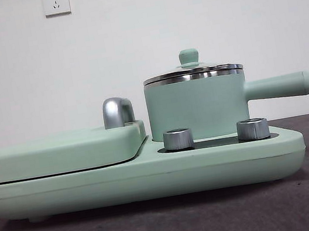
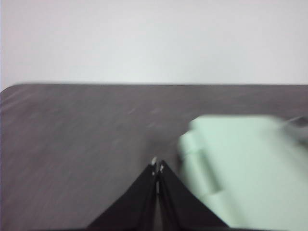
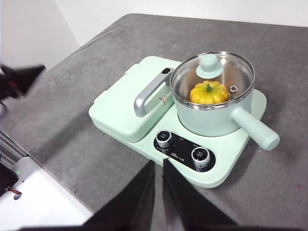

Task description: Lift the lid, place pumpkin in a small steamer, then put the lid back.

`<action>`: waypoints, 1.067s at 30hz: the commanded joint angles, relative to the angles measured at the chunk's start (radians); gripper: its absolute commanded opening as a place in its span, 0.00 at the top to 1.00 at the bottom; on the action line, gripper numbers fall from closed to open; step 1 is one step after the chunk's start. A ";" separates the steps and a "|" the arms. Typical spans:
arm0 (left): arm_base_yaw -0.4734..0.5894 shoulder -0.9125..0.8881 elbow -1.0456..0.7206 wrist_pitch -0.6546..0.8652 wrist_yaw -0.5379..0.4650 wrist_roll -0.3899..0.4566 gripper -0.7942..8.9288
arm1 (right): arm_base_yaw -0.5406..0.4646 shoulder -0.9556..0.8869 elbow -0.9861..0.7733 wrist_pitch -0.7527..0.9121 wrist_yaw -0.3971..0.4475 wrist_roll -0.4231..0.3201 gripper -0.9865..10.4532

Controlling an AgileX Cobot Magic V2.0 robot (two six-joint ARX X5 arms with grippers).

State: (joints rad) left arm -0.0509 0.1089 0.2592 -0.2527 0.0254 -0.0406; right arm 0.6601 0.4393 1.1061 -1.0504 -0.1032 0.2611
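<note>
Both end effectors, left (image 2: 158, 168) and right (image 3: 159, 166), hang closed and empty, clear of the lidded small steamer (image 3: 211, 113).

A: The lid (image 3: 212, 72) is clear glass with a shiny steel rim; the pumpkin (image 3: 209, 93) under it looks glossy.

B: The steamer (image 1: 198, 108) is smooth matt mint, steel-rimmed. The knobs (image 1: 178, 139) look like brushed metal; the bench (image 3: 91, 159) is rough grey.

evenly and softly lit, front and right wrist views sharp, left wrist view smeared with motion blur.
</note>
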 commanded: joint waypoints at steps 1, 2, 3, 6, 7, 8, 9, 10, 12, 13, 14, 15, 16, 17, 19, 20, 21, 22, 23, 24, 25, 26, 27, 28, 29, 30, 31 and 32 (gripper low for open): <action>0.049 -0.052 -0.108 0.002 0.000 0.003 0.91 | 0.007 0.003 0.014 0.011 0.000 -0.009 0.89; 0.064 -0.070 -0.137 -0.006 0.000 0.002 0.91 | 0.007 0.003 0.014 0.011 0.000 -0.009 0.89; 0.071 -0.081 -0.157 -0.015 0.000 0.002 0.91 | 0.007 0.003 0.014 0.011 -0.001 -0.009 0.89; 0.072 -0.102 -0.204 -0.014 0.000 0.003 0.91 | 0.007 0.003 0.014 0.011 -0.001 -0.009 0.89; 0.072 -0.106 -0.212 -0.013 0.000 0.002 0.91 | 0.007 0.003 0.014 0.011 -0.001 -0.009 0.89; 0.072 -0.106 -0.219 -0.011 0.000 0.003 0.91 | 0.007 0.003 0.014 0.011 -0.001 -0.009 0.89; 0.072 -0.106 -0.219 -0.007 0.000 0.003 0.91 | 0.007 0.003 0.014 0.011 -0.001 -0.009 0.89; 0.072 -0.106 -0.220 0.002 0.000 0.003 0.91 | 0.007 0.003 0.014 0.011 -0.001 -0.009 0.89; 0.072 -0.106 -0.226 0.020 0.000 0.003 0.91 | 0.007 0.003 0.014 0.011 -0.001 -0.009 0.89; 0.072 -0.106 -0.232 0.030 0.000 0.003 0.91 | 0.007 0.003 0.014 0.011 -0.001 -0.009 0.89; 0.072 -0.106 -0.240 0.051 0.000 0.003 0.91 | 0.007 0.003 0.014 0.011 -0.001 -0.009 0.89; 0.071 -0.106 -0.247 0.068 0.000 0.003 0.91 | 0.007 0.003 0.014 0.011 -0.001 -0.009 0.89; 0.071 -0.106 -0.247 0.066 0.000 0.003 0.91 | 0.007 0.003 0.014 0.011 -0.001 -0.009 0.89; 0.070 -0.106 -0.247 0.066 0.000 0.003 0.91 | 0.007 0.003 0.014 0.011 -0.001 -0.009 0.89; 0.070 -0.106 -0.247 0.066 0.000 0.003 0.91 | 0.007 0.003 0.014 0.011 -0.001 -0.009 0.89; 0.070 -0.106 -0.247 0.066 0.000 0.003 0.91 | 0.007 0.003 0.014 0.011 -0.001 -0.009 0.89; 0.070 -0.106 -0.247 0.066 0.000 0.003 0.91 | 0.007 0.003 0.014 0.011 -0.001 -0.009 0.89; 0.070 -0.106 -0.247 0.066 0.000 0.003 0.91 | 0.007 0.003 0.014 0.011 -0.001 -0.009 0.89; 0.069 -0.106 -0.247 0.066 0.000 0.003 0.91 | 0.007 0.003 0.014 0.011 -0.001 -0.009 0.89; 0.068 -0.106 -0.247 0.066 0.000 0.003 0.91 | 0.007 0.003 0.014 0.011 -0.001 -0.009 0.89; 0.066 -0.106 -0.247 0.066 0.000 0.003 0.91 | 0.007 0.003 0.014 0.011 -0.001 -0.009 0.89; 0.064 -0.106 -0.247 0.066 0.000 0.003 0.91 | 0.007 0.003 0.014 0.011 -0.001 -0.009 0.89; 0.063 -0.106 -0.247 0.066 0.000 0.003 0.91 | 0.007 0.003 0.014 0.011 -0.001 -0.009 0.89; 0.063 -0.106 -0.247 0.066 0.000 0.003 0.91 | 0.007 0.003 0.014 0.011 -0.001 -0.009 0.89; 0.063 -0.106 -0.247 0.066 0.000 0.003 0.91 | 0.007 0.003 0.014 0.011 -0.001 -0.009 0.89; 0.063 -0.106 -0.247 0.066 0.000 0.003 0.91 | 0.007 0.003 0.014 0.011 -0.001 -0.009 0.89; 0.063 -0.106 -0.247 0.066 0.000 0.003 0.91 | 0.007 0.003 0.014 0.011 -0.001 -0.009 0.89; 0.063 -0.106 -0.246 0.066 0.000 0.003 0.91 | 0.007 0.003 0.014 0.011 -0.001 -0.009 0.89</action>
State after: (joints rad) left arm 0.0135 0.0048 0.0322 -0.1806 0.0246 -0.0414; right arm 0.6601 0.4393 1.1061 -1.0500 -0.1043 0.2611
